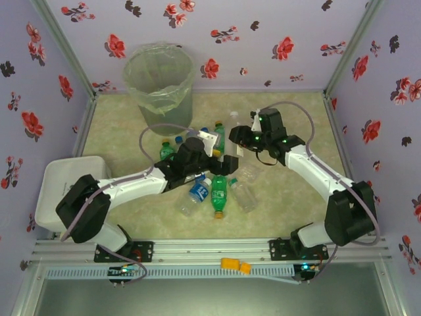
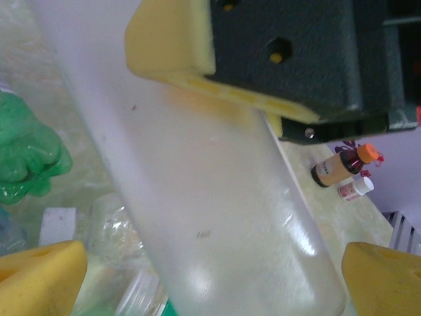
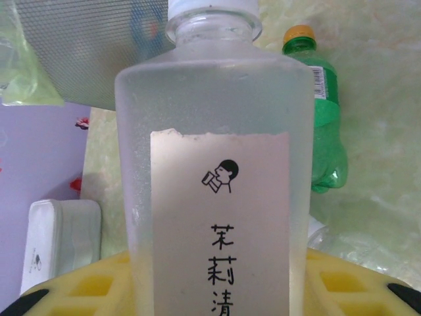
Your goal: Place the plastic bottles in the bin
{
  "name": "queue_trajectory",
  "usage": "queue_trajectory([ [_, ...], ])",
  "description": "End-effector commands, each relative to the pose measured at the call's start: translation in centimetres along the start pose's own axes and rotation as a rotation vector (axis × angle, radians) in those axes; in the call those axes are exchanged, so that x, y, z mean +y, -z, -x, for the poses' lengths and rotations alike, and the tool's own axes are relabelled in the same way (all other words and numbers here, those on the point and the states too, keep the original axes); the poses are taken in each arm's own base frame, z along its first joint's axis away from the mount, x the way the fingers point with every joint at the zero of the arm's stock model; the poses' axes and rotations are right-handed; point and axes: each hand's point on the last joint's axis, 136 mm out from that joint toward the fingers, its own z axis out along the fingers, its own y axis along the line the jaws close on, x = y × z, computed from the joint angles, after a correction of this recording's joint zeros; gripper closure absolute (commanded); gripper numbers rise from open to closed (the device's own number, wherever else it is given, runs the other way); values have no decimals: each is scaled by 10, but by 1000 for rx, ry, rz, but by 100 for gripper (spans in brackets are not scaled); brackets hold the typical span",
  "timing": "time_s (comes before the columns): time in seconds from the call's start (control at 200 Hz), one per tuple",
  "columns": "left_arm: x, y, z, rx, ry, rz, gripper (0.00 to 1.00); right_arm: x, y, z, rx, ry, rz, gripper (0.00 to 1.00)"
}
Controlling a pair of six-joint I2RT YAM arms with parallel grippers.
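Right claw (image 3: 217, 293) is clenching a frosted clear bottle (image 3: 210, 118) by its lower body, with the yellow pads (image 3: 99, 280) pressing on both sides. The bottle's white cap (image 3: 212, 5) is pointing away from the claw, and its white label (image 3: 220, 217) with black characters is facing the wrist camera.

Left claw (image 2: 210, 280) is gaping wide, its yellow fingertips (image 2: 39, 280) straddling the same bottle; whether they are touching it cannot be told.

Both claws are meeting above the middle of the tabletop (image 1: 276, 210). Beneath them loose bottles are lying clustered, among them a blue-labelled bottle (image 1: 199, 191) just beside a green bottle (image 1: 219, 195).

The bin (image 1: 161, 99) is standing bag-lined at the far left, and the held bottle is hanging outside it.
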Motion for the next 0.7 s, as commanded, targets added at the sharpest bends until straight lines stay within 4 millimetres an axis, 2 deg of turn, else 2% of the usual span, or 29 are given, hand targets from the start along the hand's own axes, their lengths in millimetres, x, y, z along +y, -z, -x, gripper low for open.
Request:
queue_trajectory([
  [0.0,-16,-4,20,-54,-12,-48,1,14,4,-4,-25,-2,48,61],
  [0.22,-17,-11,17,-49,16,-58,11,24,7,-6,-88,18,77,60],
  [0.38,-16,-13,13,-44,44,-62,16,25,12,-3,-129,15,81,59],
  [0.58,-16,-19,8,-27,54,-62,16,23,19,-2,-174,13,75,59],
  [0.695,-15,-21,8,-23,49,-57,21,22,24,0,-202,15,78,58],
])
